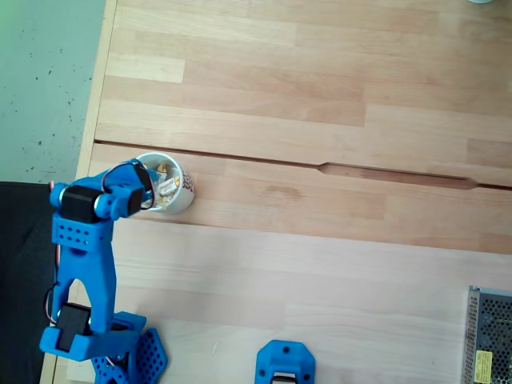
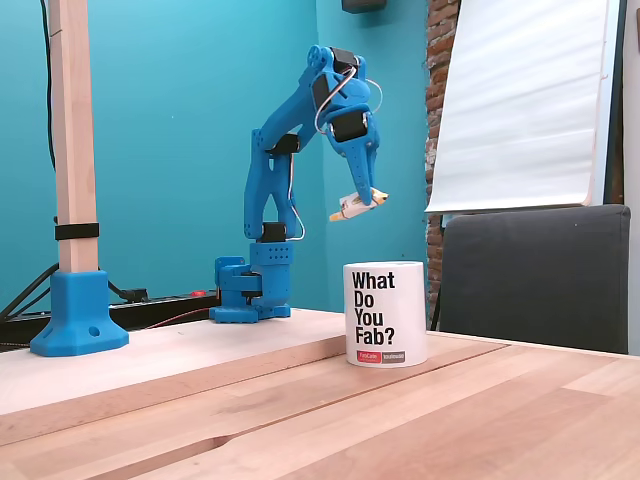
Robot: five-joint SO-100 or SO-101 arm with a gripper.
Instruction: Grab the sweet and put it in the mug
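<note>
Fixed views from above and from the side both show the blue arm (image 2: 285, 170) raised with its gripper (image 2: 368, 195) pointing down over the mug (image 2: 385, 314). Seen from the side, the gripper fingers (image 2: 362, 172) are closed on the sweet (image 2: 356, 204), which hangs tilted in the air above the mug and well clear of its rim; one orange-gold twisted end points down-left. The mug stands upright on the wooden tabletop (image 2: 470, 410), its white wall showing the black print "What Do You Fab?" with a small red label beneath. In the fixed view from above, the gripper (image 1: 157, 190) and the sweet (image 1: 166, 187) lie over the open mouth of the mug (image 1: 186, 194), near the left edge of the tabletop (image 1: 320, 96). Other blue printed parts (image 1: 285, 362) sit at the lower edge of that view, and a perforated metal box (image 1: 488, 336) at the lower right.
</note>
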